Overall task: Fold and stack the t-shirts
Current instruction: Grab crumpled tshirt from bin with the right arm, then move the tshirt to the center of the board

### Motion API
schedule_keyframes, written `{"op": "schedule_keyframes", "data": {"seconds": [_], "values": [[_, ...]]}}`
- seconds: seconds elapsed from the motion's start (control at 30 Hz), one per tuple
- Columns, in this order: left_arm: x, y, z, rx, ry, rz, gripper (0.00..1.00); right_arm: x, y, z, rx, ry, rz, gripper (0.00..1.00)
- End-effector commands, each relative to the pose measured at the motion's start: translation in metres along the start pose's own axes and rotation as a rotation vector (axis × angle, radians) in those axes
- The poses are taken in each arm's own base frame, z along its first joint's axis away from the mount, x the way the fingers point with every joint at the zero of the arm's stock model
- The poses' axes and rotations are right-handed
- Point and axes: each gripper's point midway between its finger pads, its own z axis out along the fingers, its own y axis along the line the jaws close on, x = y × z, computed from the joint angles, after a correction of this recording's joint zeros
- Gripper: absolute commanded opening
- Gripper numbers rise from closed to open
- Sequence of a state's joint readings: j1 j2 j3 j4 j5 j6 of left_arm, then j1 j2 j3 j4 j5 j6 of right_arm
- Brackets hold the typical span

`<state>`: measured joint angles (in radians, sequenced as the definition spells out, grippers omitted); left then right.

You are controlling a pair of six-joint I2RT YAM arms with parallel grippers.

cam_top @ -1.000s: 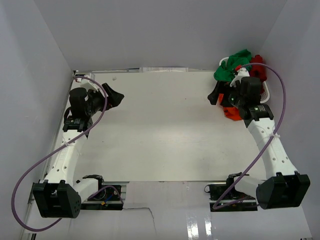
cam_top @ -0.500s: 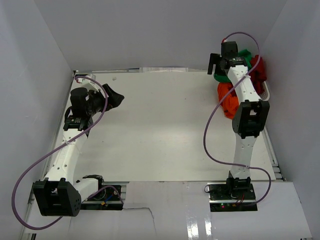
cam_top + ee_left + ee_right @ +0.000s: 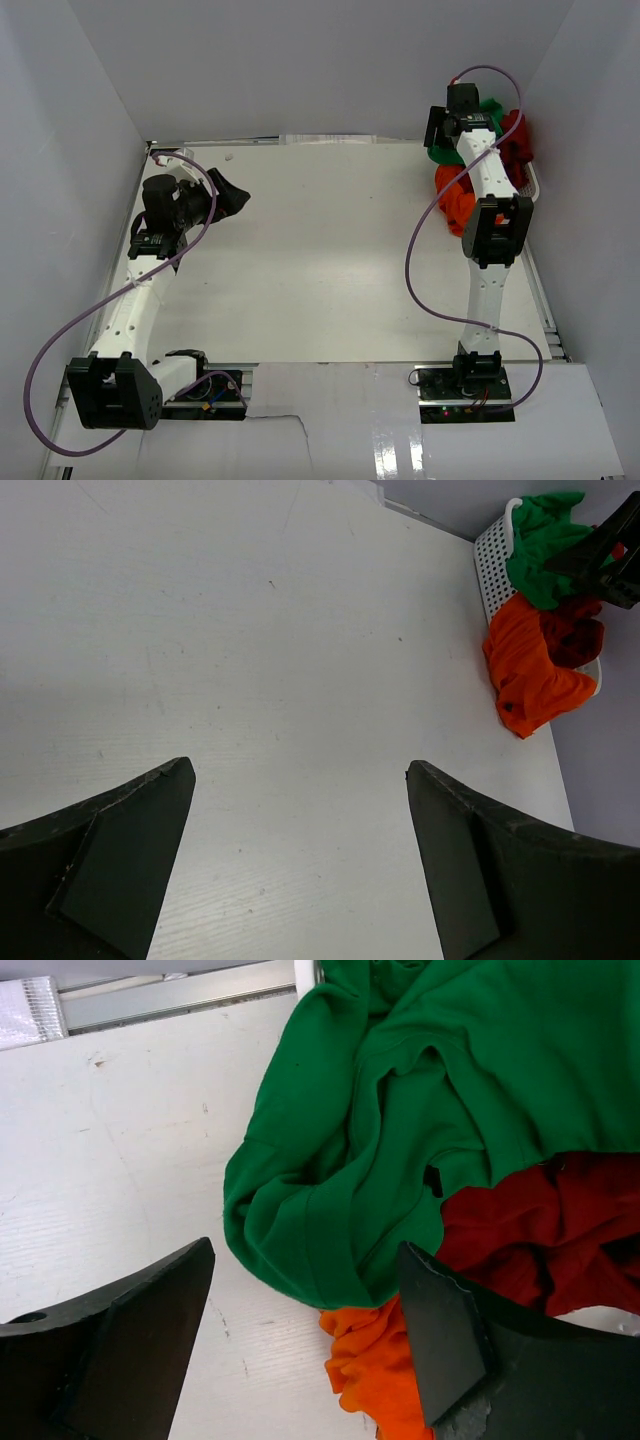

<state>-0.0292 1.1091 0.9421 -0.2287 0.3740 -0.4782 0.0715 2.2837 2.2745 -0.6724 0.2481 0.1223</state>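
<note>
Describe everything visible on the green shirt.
The green t-shirt is bright, soft-looking cloth, crumpled and unfolded, with deep creases and a stitched edge showing. It tops the heap in the white basket at the table's far right corner, and one lobe hangs out over the rim. It overlaps the dark red shirt, with the orange shirt just below. The open right claw hangs over it; contact cannot be told.

The white, black-jointed left arm (image 3: 125, 310) is leaning along the left side with its elbow bent. Its black two-finger left gripper (image 3: 300, 770) is pointing rightward toward the middle, jaws standing wide apart. The matching right arm (image 3: 488, 290) is reaching nearly straight toward the far right corner. Its black right gripper (image 3: 305, 1250) is facing down, fingers spread wide.
</note>
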Motion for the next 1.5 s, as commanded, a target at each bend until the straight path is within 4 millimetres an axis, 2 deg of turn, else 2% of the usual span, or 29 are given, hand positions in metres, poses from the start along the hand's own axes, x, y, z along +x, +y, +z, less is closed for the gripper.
{"op": "schedule_keyframes", "data": {"seconds": [0.0, 0.2, 0.27, 0.3, 0.33, 0.4, 0.43, 0.47, 0.53, 0.57, 0.63, 0.67, 0.7, 0.73, 0.77, 0.83, 0.87, 0.9, 0.93, 1.0, 1.03, 1.07, 1.1, 1.13, 1.23, 1.3, 1.33, 1.37, 1.47], "values": [[-0.001, -0.001, 0.000, 0.007, 0.000, 0.016, 0.98, -0.001, 0.002, 0.009, -0.005, -0.016, 0.000, 0.80], [0.001, 0.002, 0.001, -0.003, 0.008, 0.013, 0.98, 0.010, 0.007, 0.019, -0.030, 0.011, -0.003, 0.73], [0.001, 0.002, 0.001, -0.006, 0.009, 0.013, 0.98, 0.009, 0.009, 0.020, -0.036, 0.009, -0.001, 0.41], [0.001, 0.003, 0.001, -0.007, 0.011, 0.012, 0.98, 0.009, 0.010, 0.020, -0.046, 0.007, 0.000, 0.29], [0.001, 0.002, 0.001, -0.006, 0.009, 0.015, 0.98, 0.008, 0.013, 0.020, -0.058, 0.005, -0.002, 0.21], [0.002, 0.003, 0.001, -0.009, 0.013, 0.014, 0.98, 0.001, 0.018, 0.016, -0.094, -0.008, 0.006, 0.20], [0.002, 0.003, 0.001, -0.011, 0.012, 0.014, 0.98, -0.002, 0.021, 0.013, -0.114, -0.015, 0.011, 0.10], [0.002, 0.003, 0.001, -0.010, 0.014, 0.015, 0.98, -0.007, 0.025, 0.010, -0.140, -0.024, 0.012, 0.08], [0.002, 0.003, 0.000, -0.012, 0.011, 0.014, 0.98, -0.028, 0.040, -0.009, -0.231, -0.085, 0.018, 0.08], [0.001, 0.003, 0.000, -0.011, 0.009, 0.017, 0.98, -0.047, 0.050, -0.033, -0.308, -0.139, 0.015, 0.08], [0.001, 0.003, 0.000, -0.012, 0.010, 0.017, 0.98, -0.082, 0.058, -0.064, -0.373, -0.251, 0.010, 0.08], [0.001, 0.003, 0.000, -0.010, 0.009, 0.017, 0.98, -0.107, 0.061, -0.098, -0.417, -0.330, 0.002, 0.08], [0.001, 0.002, -0.001, -0.010, 0.007, 0.018, 0.98, -0.121, 0.072, -0.125, -0.500, -0.376, -0.014, 0.08], [0.001, 0.002, -0.001, -0.008, 0.009, 0.018, 0.98, -0.142, 0.078, -0.158, -0.564, -0.448, -0.028, 0.08], [0.000, 0.001, -0.001, -0.006, 0.006, 0.019, 0.98, -0.165, 0.080, -0.208, -0.627, -0.549, -0.044, 0.08], [0.000, 0.001, -0.001, -0.006, 0.006, 0.019, 0.98, -0.173, 0.096, -0.268, -0.782, -0.612, -0.065, 0.08], [0.000, 0.001, -0.002, -0.006, 0.006, 0.019, 0.98, -0.179, 0.098, -0.324, -0.869, -0.692, -0.106, 0.08], [0.000, 0.001, -0.002, -0.006, 0.006, 0.019, 0.98, -0.175, 0.101, -0.347, -0.924, -0.690, -0.090, 0.08], [0.000, 0.001, -0.002, -0.006, 0.003, 0.018, 0.98, -0.173, 0.101, -0.390, -0.988, -0.733, -0.109, 0.08], [-0.001, 0.001, -0.003, -0.008, -0.003, 0.018, 0.98, -0.148, 0.115, -0.432, -1.183, -0.683, -0.151, 0.08], [-0.003, 0.002, -0.003, -0.019, -0.010, 0.017, 0.98, -0.124, 0.123, -0.450, -1.301, -0.578, -0.102, 0.08], [-0.003, 0.003, -0.004, -0.027, -0.014, 0.016, 0.98, -0.107, 0.131, -0.470, -1.404, -0.556, -0.161, 0.08], [-0.006, 0.003, -0.006, -0.032, -0.024, 0.017, 0.98, -0.093, 0.129, -0.498, -1.429, -0.569, -0.184, 0.08], [-0.009, 0.006, -0.007, -0.056, -0.040, 0.016, 0.98, -0.067, 0.137, -0.490, -1.477, -0.475, -0.173, 0.08], [-0.015, 0.011, -0.015, -0.106, -0.078, 0.012, 0.98, -0.039, 0.132, -0.505, -1.516, -0.433, -0.173, 0.08], [-0.020, 0.018, -0.019, -0.157, -0.105, 0.004, 0.98, -0.020, 0.132, -0.478, -1.467, -0.300, -0.110, 0.08], [-0.021, 0.020, -0.021, -0.169, -0.110, 0.000, 0.98, -0.018, 0.133, -0.452, -1.399, -0.273, -0.087, 0.08], [-0.023, 0.022, -0.023, -0.187, -0.121, -0.001, 0.98, -0.010, 0.134, -0.435, -1.369, -0.211, -0.058, 0.08], [-0.026, 0.027, -0.026, -0.223, -0.132, -0.007, 0.98, 0.022, 0.155, -0.388, -1.330, -0.029, -0.003, 0.08]]}}
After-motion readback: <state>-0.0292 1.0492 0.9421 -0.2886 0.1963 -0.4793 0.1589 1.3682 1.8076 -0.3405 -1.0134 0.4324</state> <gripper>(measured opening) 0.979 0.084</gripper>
